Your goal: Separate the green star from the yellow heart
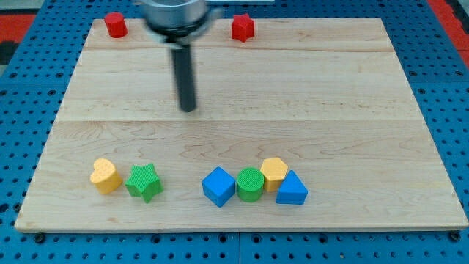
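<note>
Eight blocks: two red (115, 24), two yellow, two green, two blue; end-effector state indiscernible.

You get one view: high, angled down from the near edge of the wooden board (293, 88), whole board in frame, blue pegboard (447, 73) around it.

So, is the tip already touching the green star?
No, my tip sits on bare board well toward the view's top from the green star, which lies beside the yellow heart.
</note>
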### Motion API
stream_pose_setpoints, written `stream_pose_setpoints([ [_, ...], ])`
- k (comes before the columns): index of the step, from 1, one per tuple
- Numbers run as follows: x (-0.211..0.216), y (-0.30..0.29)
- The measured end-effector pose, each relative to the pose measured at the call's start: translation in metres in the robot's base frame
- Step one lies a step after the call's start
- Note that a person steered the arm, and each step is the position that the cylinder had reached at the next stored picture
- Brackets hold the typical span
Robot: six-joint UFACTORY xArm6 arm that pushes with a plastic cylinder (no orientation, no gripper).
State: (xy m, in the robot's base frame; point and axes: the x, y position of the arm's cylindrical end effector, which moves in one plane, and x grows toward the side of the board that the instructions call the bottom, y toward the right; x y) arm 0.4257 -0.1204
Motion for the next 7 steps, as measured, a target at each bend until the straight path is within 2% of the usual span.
stream_pose_setpoints([
  [1,-0.004,-0.15],
  [2,0.094,-0.175],
  [3,0.147,-0.129],
  [4,0.138,-0.043],
  [5,0.144,-0.003],
  [6,0.172,0.002],
  [7,0.134,0.031],
])
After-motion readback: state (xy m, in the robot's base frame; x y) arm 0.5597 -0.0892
